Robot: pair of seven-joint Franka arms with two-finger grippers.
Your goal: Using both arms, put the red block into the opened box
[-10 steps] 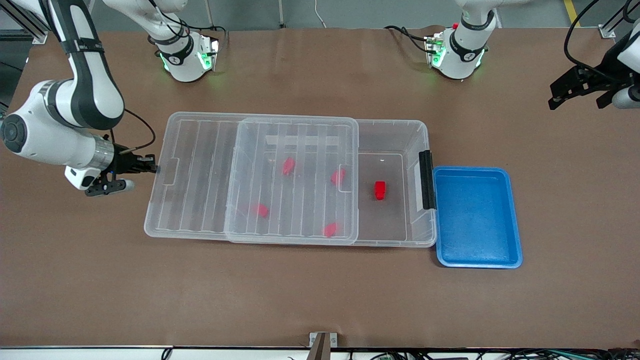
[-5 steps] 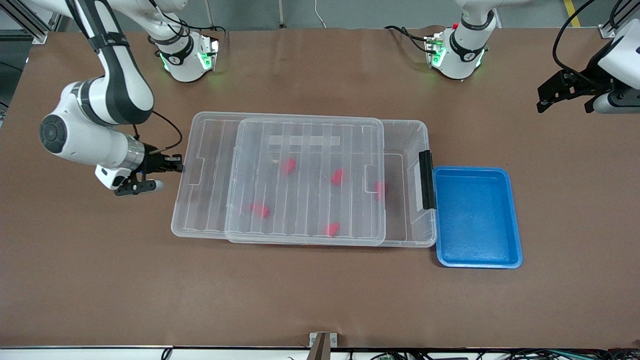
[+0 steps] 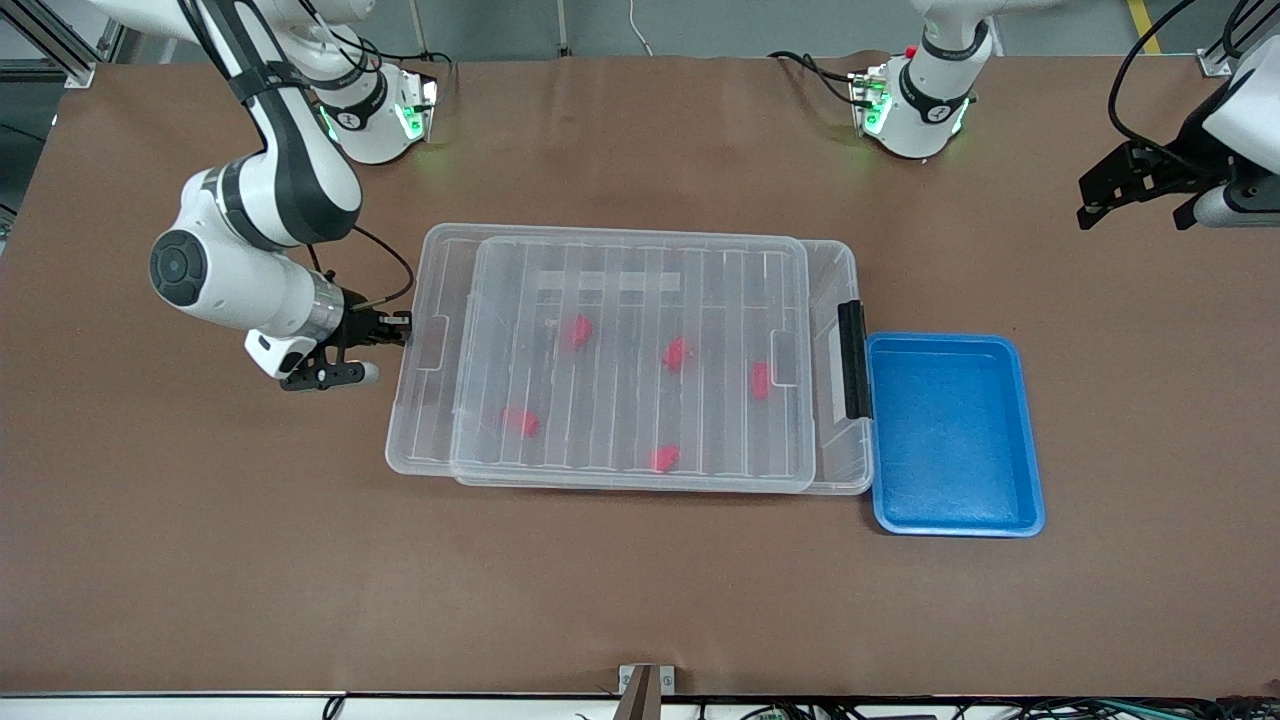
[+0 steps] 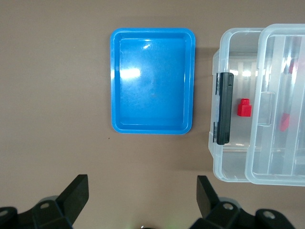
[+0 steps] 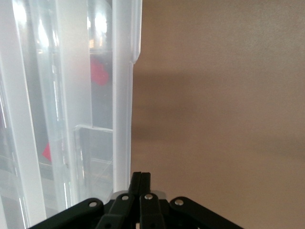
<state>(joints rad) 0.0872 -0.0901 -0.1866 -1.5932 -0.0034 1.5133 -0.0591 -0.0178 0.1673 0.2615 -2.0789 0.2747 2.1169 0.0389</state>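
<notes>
The red block [image 3: 760,380] lies on the floor of the box [image 3: 838,455], in the centre of the front frame toward the left arm's end, close to the black latch [image 3: 852,360]; from the front camera we see it through the ribbed lid [image 3: 620,400], while the left wrist view shows it past the lid's edge, just beside the latch.

The right gripper [image 3: 400,326] sits low at mid-height of the front frame, toward the right arm's end of the table; its fingers are pressed together, and in the right wrist view we see their tips meeting the lid's rim at that end, with nothing between them. The lid lies flat on the box, overhanging it at the right arm's end and leaving a narrow strip uncovered at the latch end.

The left gripper [image 4: 142,183] has its fingers spread wide apart and holds nothing; the left arm waits in the upper corner of the front frame, over bare table [image 3: 640,600].

Four other red blocks [image 3: 577,332] lie scattered under the lid; a blue tray [image 3: 950,430] sits against the box's latch end.
</notes>
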